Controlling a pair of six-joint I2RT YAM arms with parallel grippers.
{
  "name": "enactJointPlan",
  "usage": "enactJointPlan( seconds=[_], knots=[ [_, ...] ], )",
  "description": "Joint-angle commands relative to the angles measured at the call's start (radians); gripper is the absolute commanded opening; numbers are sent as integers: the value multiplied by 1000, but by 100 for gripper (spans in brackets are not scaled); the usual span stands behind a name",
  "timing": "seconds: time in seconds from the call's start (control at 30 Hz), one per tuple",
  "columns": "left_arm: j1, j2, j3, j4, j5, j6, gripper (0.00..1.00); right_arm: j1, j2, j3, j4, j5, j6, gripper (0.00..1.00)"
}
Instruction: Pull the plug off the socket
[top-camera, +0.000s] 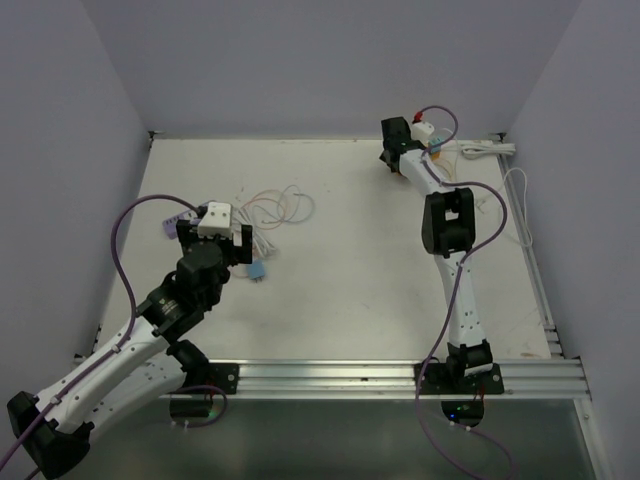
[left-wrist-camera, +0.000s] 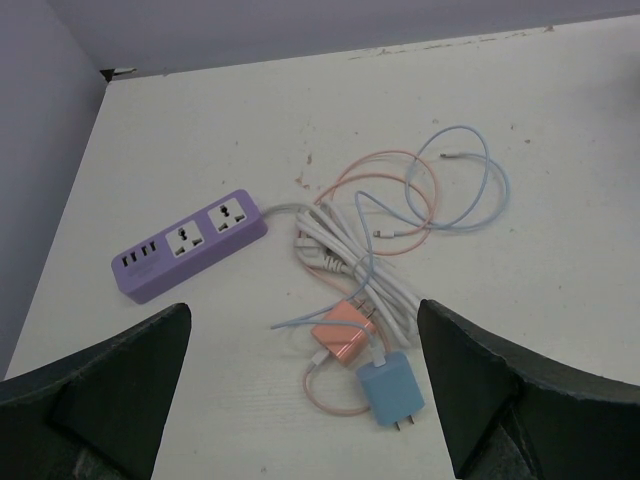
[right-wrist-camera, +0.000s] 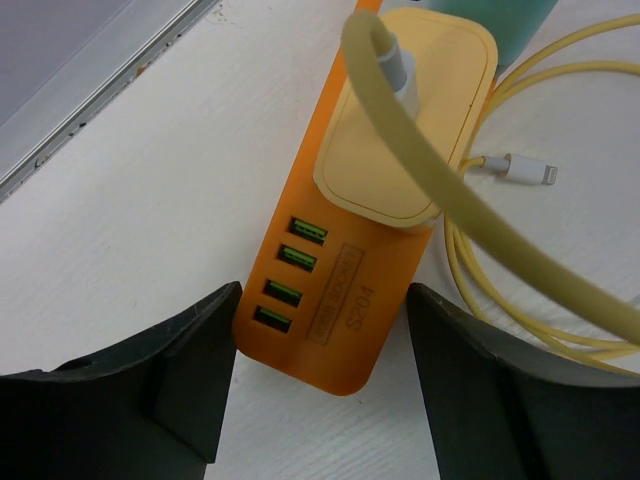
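Right end effector (right-wrist-camera: 322, 300) straddles glossy orange socket (right-wrist-camera: 345, 345), rounded yellow plug (right-wrist-camera: 400, 110).

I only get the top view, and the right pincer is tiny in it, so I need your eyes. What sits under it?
Observer: An orange strip with a yellow plug seated in it.
Operator: Is the pincer on the plug?
Observer: No. The right pincer is open, with its fingers either side of the strip's USB end, short of the plug.
Operator: Anything plugged in on the left side?
Observer: No. The purple strip ahead of the open left pincer has both sockets empty.
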Motion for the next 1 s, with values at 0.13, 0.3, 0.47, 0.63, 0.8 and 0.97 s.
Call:
enactJointPlan(
  seconds=[0.13, 0.3, 0.47, 0.63, 0.8, 0.97],
  knots=[
    [5, -1, -3, 32, 5, 5, 100, -9, 3, 6, -3, -47, 23, 49],
    [5, -3, -1, 30, 10, 6, 100, -9, -51, -83, -2, -116, 36, 25],
    [5, -23, -3, 27, 15, 6, 100, -5, -170, -285, 56, -207, 4, 7],
    [5, -33, -1, 24, 28, 3, 100, 26, -276, -451, 61, -228, -97, 0],
    [5, -44, 2, 19, 38, 1, 100, 67, -437, -673, 76, -242, -157, 0],
    [3, -50, 7, 15, 45, -3, 100, 138, -577, -874, 75, -254, -140, 0]
  ],
)
